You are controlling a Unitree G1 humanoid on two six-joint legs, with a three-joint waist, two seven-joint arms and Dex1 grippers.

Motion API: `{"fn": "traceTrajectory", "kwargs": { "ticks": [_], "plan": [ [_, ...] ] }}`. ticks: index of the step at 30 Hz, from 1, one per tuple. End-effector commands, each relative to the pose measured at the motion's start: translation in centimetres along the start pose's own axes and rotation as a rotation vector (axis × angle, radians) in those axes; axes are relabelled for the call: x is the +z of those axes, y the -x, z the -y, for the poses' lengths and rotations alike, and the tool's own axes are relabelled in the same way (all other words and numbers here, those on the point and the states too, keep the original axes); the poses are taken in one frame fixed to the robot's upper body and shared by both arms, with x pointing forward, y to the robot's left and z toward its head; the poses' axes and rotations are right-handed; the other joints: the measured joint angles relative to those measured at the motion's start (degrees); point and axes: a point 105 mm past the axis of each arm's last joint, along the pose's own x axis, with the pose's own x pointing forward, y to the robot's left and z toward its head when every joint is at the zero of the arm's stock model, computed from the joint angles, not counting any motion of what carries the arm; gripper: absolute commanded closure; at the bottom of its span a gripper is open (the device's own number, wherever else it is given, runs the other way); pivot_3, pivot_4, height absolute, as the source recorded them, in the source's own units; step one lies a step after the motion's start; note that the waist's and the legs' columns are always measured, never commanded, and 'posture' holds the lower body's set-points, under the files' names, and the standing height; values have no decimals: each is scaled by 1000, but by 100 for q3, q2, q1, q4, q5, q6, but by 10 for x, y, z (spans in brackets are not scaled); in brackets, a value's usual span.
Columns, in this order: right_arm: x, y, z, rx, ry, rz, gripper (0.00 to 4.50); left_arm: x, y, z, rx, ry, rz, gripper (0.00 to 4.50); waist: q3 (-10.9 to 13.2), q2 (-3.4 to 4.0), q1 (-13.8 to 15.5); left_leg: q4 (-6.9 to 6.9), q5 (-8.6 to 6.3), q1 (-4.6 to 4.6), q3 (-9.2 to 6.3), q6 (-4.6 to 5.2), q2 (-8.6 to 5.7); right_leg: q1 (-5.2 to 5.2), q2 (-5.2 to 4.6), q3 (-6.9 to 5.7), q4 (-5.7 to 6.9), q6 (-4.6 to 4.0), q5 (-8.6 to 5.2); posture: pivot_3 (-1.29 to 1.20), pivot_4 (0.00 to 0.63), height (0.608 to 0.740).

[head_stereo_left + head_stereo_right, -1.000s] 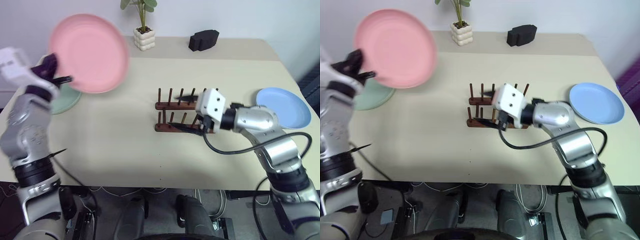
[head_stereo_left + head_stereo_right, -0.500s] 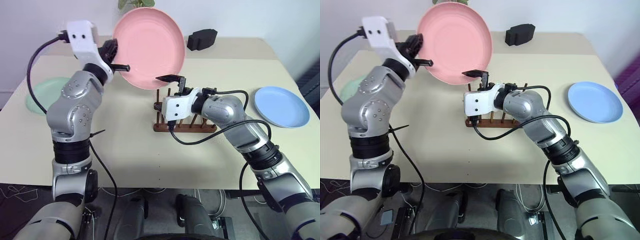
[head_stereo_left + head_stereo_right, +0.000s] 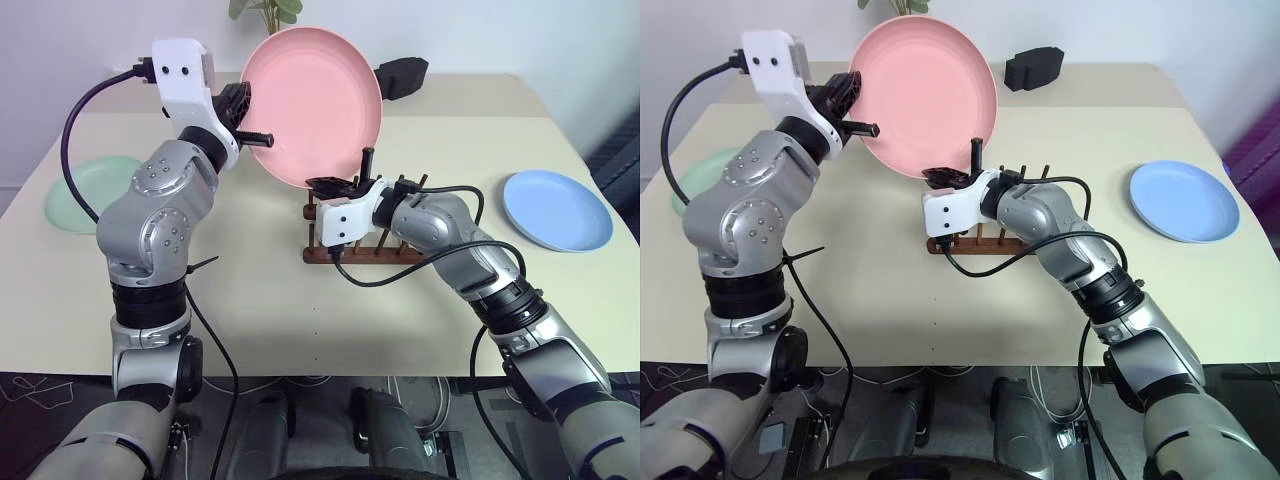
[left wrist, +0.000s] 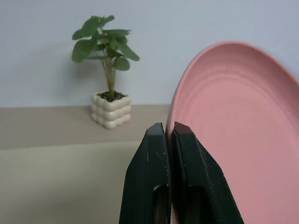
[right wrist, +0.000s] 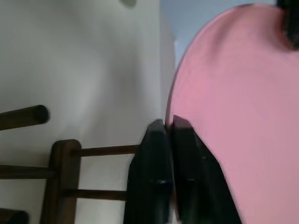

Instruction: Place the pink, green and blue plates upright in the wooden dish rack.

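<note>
Two grippers on one plate: the left gripper (image 3: 252,120) pinches the pink plate (image 3: 318,105) at its left rim, holding it upright in the air above the rack (image 3: 362,232), while the right gripper (image 3: 340,183) clamps its lower edge. Green plate (image 3: 75,192) lies flat at far left, blue plate (image 3: 556,210) flat at right, both on the table (image 3: 250,290).

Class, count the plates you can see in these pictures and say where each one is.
3. The pink plate is held up above the wooden dish rack; the green plate lies at the table's left edge; the blue plate lies on the right.
</note>
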Motion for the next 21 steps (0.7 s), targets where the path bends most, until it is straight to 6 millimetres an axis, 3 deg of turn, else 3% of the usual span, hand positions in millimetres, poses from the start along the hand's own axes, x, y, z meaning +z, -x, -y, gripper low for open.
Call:
{"fn": "traceTrajectory", "kwargs": {
  "ticks": [1, 3, 6, 9, 13, 17, 21],
  "plan": [
    [3, 1, 15, -57, 36, 8, 4473, 20, 2, 6, -21, -6, 72, 4500, 0, 0, 1, 0, 1, 0, 0, -2, 0, 0, 0, 0, 0, 0, 0, 0, 150, 739],
    [2, 2, 16, -66, 42, 5, 4473, 20, 2, 7, -33, 16, 79, 4500, 0, 0, 1, 0, 2, 0, 0, -3, 0, 0, 0, 1, 0, 0, 0, 0, 150, 739],
    [0, 4, 21, -97, 66, -7, 4500, 25, 3, 11, -71, 96, 117, 3482, 0, 0, 9, 0, 2, 0, 0, -4, 0, 0, 0, 1, 0, 0, 0, 0, 150, 739],
    [-2, 7, 26, -122, 80, -14, 4500, 39, 5, 6, -56, 155, 198, 1979, 0, 0, 5, 1, 4, 0, 1, -8, 0, 0, 0, 1, 0, 0, 0, 0, 150, 739],
    [-8, 14, 36, -168, 73, -25, 4500, 59, 9, -17, 35, 204, 315, 49, 0, 0, 0, 1, 5, 0, 1, -9, 0, 0, 0, 1, 0, -1, 1, 0, 150, 739],
    [-15, 35, 60, -269, -94, -17, 4500, 59, 13, -56, 161, 197, 339, 49, 0, 0, 4, 0, 5, 1, 2, -7, 1, 0, 2, 2, 1, -1, 1, 0, 150, 739],
    [-12, 64, 85, -362, -343, 71, 4500, 37, 17, -63, 89, 62, 239, 49, 0, 0, 0, 1, 3, 1, 4, -3, 2, 1, 3, 4, 2, -1, 1, 0, 150, 739]
  ]
}}
